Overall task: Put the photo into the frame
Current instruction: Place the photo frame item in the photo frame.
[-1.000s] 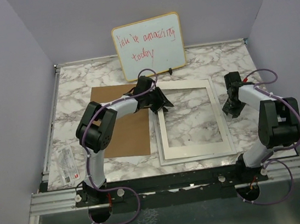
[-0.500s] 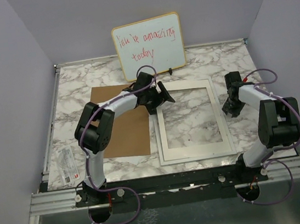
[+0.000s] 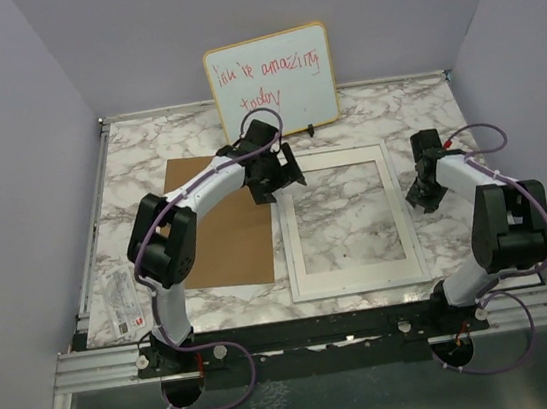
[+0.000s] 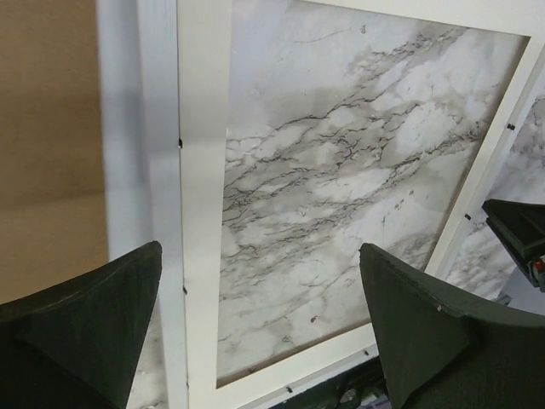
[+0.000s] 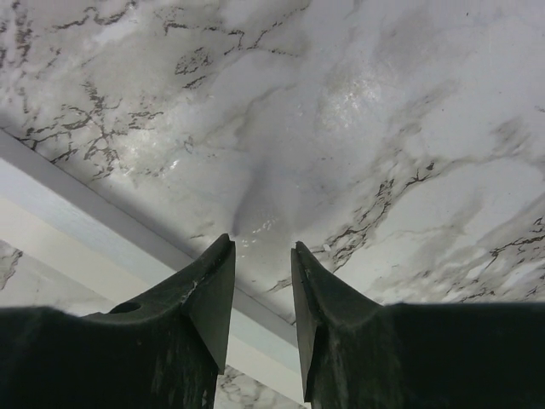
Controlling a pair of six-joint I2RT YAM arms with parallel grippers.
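White-rimmed, the frame [image 3: 359,280] lies flat on the marble tabletop [image 3: 145,151], right of centre, and the marble veining shows through its middle. Its left edge sits just beside a brown board [image 3: 223,241], which also lies flat. In the left wrist view a wide white band runs inside a paler outer strip, with small dark tabs along the inner edges; whether these are one piece or two I cannot tell.

The left pincer [image 3: 285,177] hangs over the frame's far-left corner. It is spread wide and holds nothing. From its own camera the two dark fingers [image 4: 85,328] straddle the frame's left side, with the brown board at the far left of that view.

The right pincer [image 3: 422,195] is over bare marble just beside the frame's right rim. Its fingers [image 5: 209,290] are partly open, with a clear gap between them and nothing in it.

A whiteboard [image 3: 271,84] with red handwriting leans against the back wall. A small printed slip [image 3: 123,300] lies near the tabletop's left edge, well apart from the frame.
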